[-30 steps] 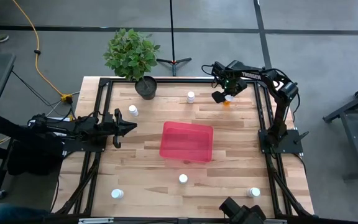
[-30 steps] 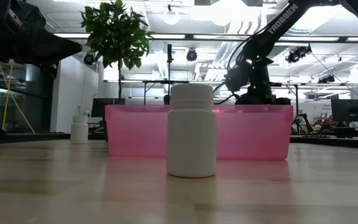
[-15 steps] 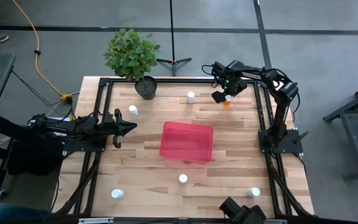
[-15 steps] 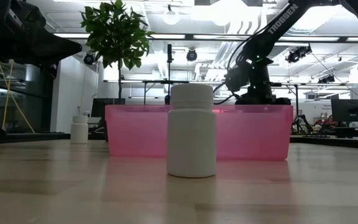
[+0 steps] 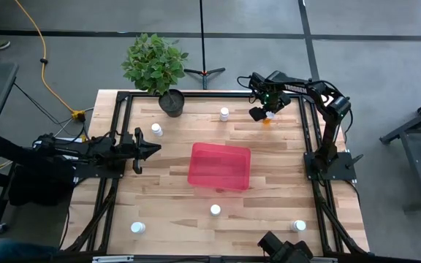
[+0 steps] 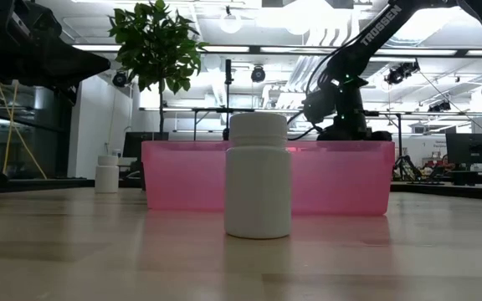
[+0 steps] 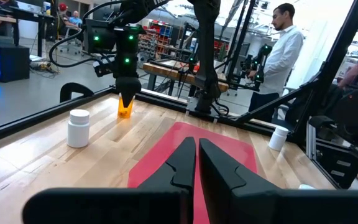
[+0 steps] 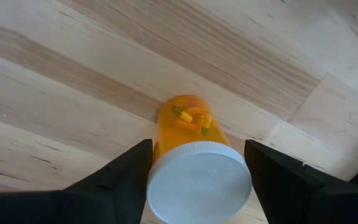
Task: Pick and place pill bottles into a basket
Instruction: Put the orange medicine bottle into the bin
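Wood table [image 5: 167,212], right tool [image 8: 194,163] fingers wide, straddling orange pill bottle [image 8: 191,155] w/ white cap, left tool [image 7: 196,163] nearly closed, empty

Wood, plastic and dark metal

We see a pale, matt wood-plank counter [image 5: 174,208], a translucent glossy pink plastic basket [image 5: 219,166], a clear orange bottle [image 8: 188,134] with ribbed white cap, matt black tools [image 8: 194,171].

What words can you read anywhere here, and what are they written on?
"TROSSEN": white letters on the right arm, read in the low view.
The same marking shows on the right arm in the high view, too small to read surely.
The big white bottle facing the low camera has no label.
The orange bottle between the right gripper fingers shows no writing either.
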`<control>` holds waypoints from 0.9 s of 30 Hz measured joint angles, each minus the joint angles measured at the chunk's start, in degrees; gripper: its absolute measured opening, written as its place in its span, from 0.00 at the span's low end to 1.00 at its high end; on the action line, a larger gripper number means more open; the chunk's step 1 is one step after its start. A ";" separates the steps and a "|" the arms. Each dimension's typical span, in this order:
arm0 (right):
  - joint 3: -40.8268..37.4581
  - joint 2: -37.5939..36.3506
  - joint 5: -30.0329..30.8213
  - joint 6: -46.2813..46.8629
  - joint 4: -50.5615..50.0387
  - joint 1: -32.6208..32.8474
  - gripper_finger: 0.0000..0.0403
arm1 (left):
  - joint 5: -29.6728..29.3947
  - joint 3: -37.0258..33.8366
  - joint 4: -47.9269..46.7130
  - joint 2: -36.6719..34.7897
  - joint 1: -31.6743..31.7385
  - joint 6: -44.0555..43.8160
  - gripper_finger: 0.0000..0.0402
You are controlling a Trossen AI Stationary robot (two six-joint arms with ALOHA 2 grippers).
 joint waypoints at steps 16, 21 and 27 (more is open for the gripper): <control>0.00 0.00 0.00 -0.02 -0.04 -0.02 0.50 | 0.01 0.00 0.02 0.00 0.00 0.00 0.14; 0.00 0.00 0.00 -0.02 -0.04 -0.02 0.52 | 0.02 -0.01 0.01 0.00 0.00 0.00 0.14; 0.00 0.00 0.02 -0.09 -0.04 -0.02 0.52 | 0.01 0.02 0.02 -0.01 0.00 0.00 0.14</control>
